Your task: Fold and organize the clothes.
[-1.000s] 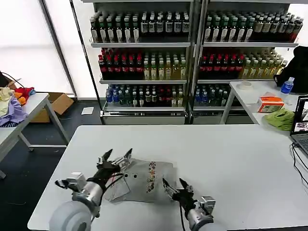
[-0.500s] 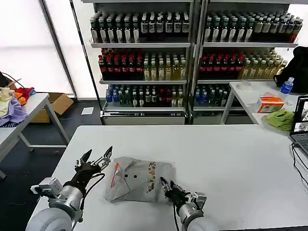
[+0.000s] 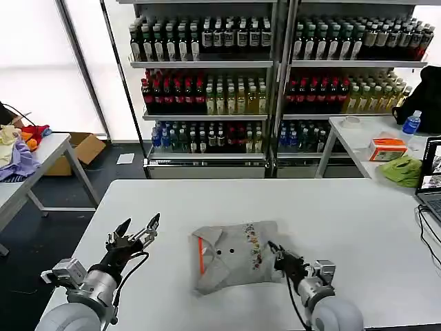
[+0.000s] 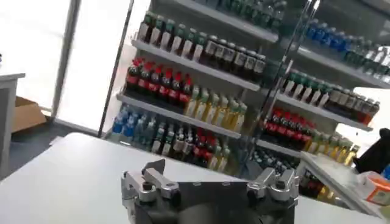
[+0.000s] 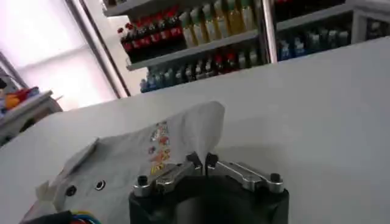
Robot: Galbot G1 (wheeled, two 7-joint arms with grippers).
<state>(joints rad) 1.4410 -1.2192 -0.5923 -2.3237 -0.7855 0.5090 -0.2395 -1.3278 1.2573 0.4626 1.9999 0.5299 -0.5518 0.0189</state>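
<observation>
A folded light grey collared shirt (image 3: 234, 256) lies on the white table (image 3: 344, 214), with an orange-lined placket, dark buttons and a small multicoloured print. My right gripper (image 3: 276, 254) is at the shirt's right edge, shut on a raised pinch of the cloth. The right wrist view has the same shirt (image 5: 131, 159) running away from the right gripper (image 5: 202, 163), whose fingers are closed on the hem. My left gripper (image 3: 138, 229) hovers open over bare table, well to the left of the shirt. Between the left gripper's (image 4: 209, 182) spread fingers there is nothing.
Drink shelves (image 3: 207, 83) line the back wall. A side table at far left carries a lilac and red cloth heap (image 3: 21, 148). At the right are a green cloth (image 3: 402, 169), an orange box (image 3: 386, 147) and a laptop (image 3: 431, 181) at the table's edge.
The shirt has slid to the right across the table with my right gripper shut on its edge. My left gripper was nearer to it earlier and pulled back left, open.
</observation>
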